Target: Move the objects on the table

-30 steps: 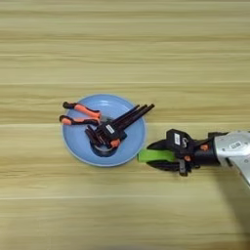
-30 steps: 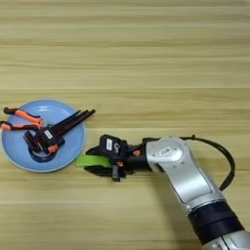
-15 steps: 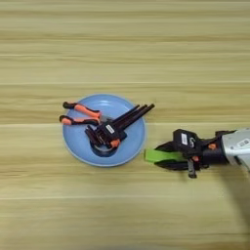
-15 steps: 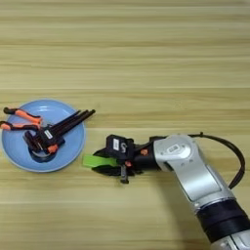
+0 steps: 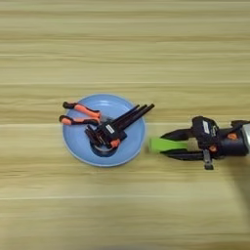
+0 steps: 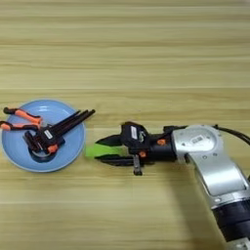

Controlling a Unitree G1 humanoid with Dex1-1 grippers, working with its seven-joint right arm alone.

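Observation:
A round light-blue plate [image 5: 78, 149] lies left of centre on the table [image 5: 125, 49]. In it rest the orange-handled pliers [image 5: 78, 113] and the black hex key set with an orange part, its long bars pointing up-right over the rim. Just right of the plate, the small bright green block [image 5: 161, 144] sits between the two black fingers of my right gripper [image 5: 166, 145]. The gripper reaches in from the right and is shut on the block. The right eye view shows the same grip, with the gripper [image 6: 105, 150] on the block [image 6: 97, 150] ahead of the silver forearm [image 6: 205, 146].
A black cable [image 6: 234, 132] trails behind the forearm at the right edge. Bare wood stretches across the far half of the table and along the near edge.
The gripper has closed in on the green block and shifted up the picture and a little right, and the block went with it. Plate, pliers and hex key set stay put.

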